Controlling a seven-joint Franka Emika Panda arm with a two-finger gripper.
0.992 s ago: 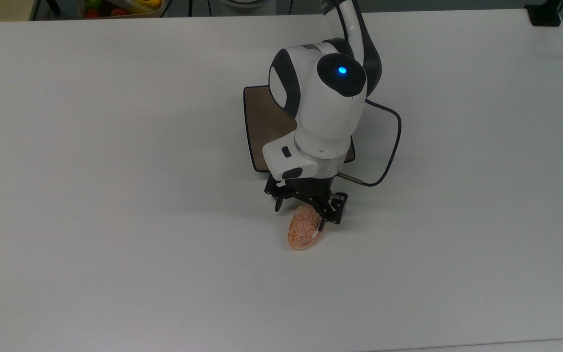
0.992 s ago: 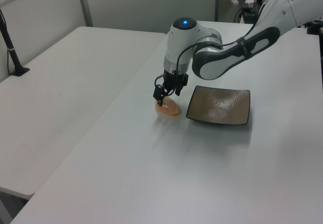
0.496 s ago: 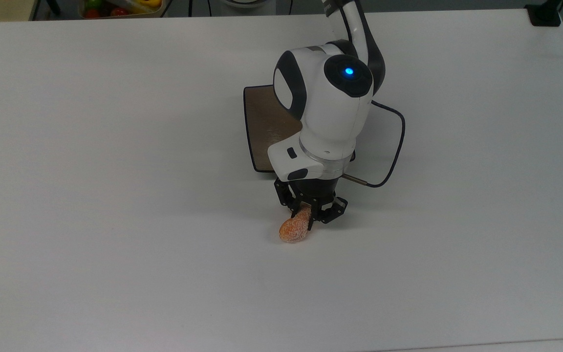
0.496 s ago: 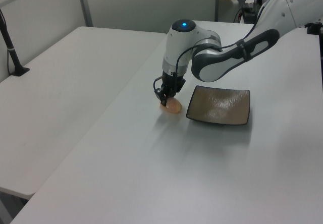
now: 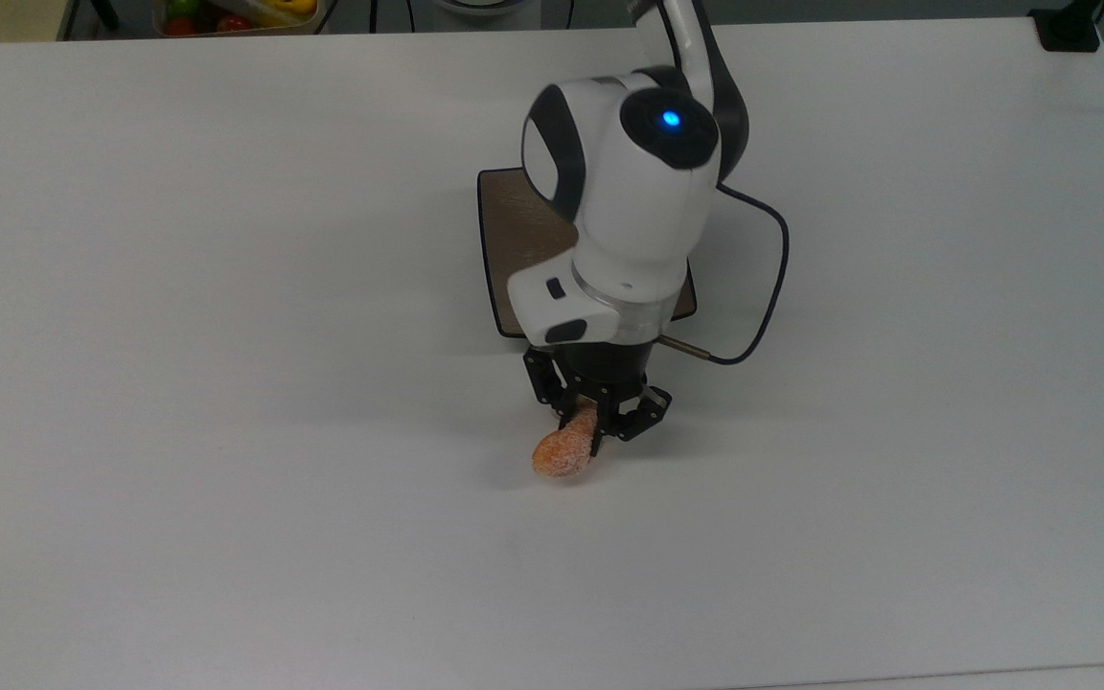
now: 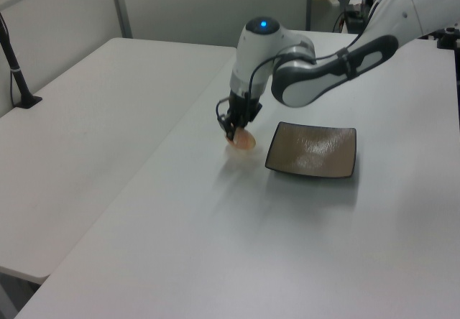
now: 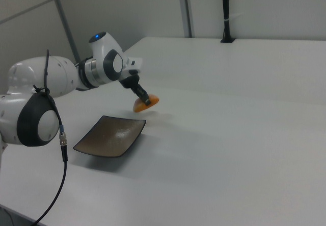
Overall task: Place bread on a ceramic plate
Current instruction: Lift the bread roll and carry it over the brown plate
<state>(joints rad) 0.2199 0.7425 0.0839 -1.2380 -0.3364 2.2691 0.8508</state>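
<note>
I see the small oval orange-brown bread (image 5: 563, 452) with a speckled sugary skin, and the black two-finger gripper (image 5: 593, 422) has its jaws clenched on the bread's upper end. In the right view the bread (image 7: 146, 103) hangs tilted, lifted just above the white surface (image 5: 226, 287), with a shadow under it. The square dark brown ceramic plate (image 6: 313, 150) with a glossy streaked face lies near it, not touching.

White table (image 5: 226, 287), broad and bare. Second white table (image 6: 86, 118) alongside, at the left view's left. Container of colourful produce (image 5: 236, 14) beyond the far edge. Black post (image 7: 224, 12) standing upright.
</note>
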